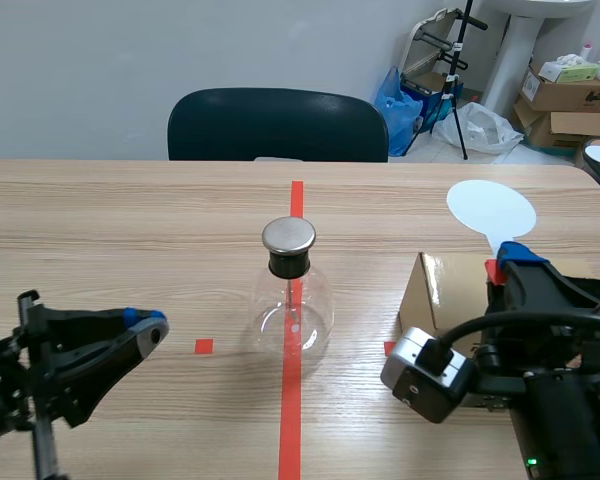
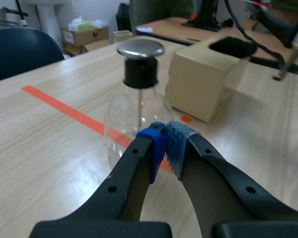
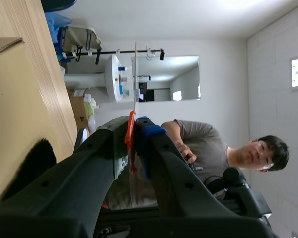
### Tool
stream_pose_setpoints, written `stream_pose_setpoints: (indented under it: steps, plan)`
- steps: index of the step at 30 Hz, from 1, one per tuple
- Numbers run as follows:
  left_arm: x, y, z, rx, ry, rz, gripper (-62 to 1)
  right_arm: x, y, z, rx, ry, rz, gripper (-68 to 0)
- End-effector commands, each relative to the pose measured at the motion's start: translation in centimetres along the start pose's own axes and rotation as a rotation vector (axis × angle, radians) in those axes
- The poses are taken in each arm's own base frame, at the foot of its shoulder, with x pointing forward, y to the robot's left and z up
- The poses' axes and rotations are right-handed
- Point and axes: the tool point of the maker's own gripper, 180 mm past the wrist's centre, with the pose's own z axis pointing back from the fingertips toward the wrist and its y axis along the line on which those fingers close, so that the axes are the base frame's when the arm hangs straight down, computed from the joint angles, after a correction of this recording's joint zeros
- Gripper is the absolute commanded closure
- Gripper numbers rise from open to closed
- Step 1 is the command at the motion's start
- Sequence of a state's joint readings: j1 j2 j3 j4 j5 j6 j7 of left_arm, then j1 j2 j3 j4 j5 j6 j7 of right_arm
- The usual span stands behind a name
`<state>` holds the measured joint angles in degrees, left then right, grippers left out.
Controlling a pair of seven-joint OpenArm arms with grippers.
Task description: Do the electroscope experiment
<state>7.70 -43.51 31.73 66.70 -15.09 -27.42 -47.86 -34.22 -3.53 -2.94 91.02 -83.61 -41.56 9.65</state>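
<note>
Flask [image 1: 292,300] is sitting on the counter [image 1: 130,220] over the tape line, box [image 1: 435,290] nearby. Your left jaws are pressing together w/ nothing between; right jaws are pinching the paddle [image 1: 490,208].

The left arm lies low over the tabletop [image 1: 120,225], its hand [image 1: 148,322] pointing toward the middle, blue-padded fingers [image 2: 156,144] pressed together on nothing. The right arm sits low too, wrist rolled on its side, its hand [image 1: 510,262] pointing away from the robot, fingers [image 3: 149,134] clamped on a white paddle's [image 1: 491,209] thin red handle
</note>
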Motion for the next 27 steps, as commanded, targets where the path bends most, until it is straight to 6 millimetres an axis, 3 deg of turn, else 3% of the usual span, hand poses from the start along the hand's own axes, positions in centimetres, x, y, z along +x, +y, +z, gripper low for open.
stream_pose_setpoints:
  steps: [1,8,16,27]
  plan:
    - [1.5,0.3,0.5,0.011,-0.05,-0.009,-3.1,0.2,-0.8,0.0,-0.053,-0.014,0.011,-1.0]
    - [5.1,-2.8,3.4,-0.095,-0.097,-0.09,-3.1,0.1,1.3,1.0,0.012,-0.012,0.0,-1.0]
    - [7.5,-6.7,5.0,-0.152,-0.089,-0.125,-3.1,-0.7,2.4,1.6,0.043,0.023,-0.009,-1.0]
    - [9.6,-9.0,3.9,-0.206,-0.003,-0.167,-3.7,-1.0,3.9,1.6,0.075,0.042,-0.004,-1.0]
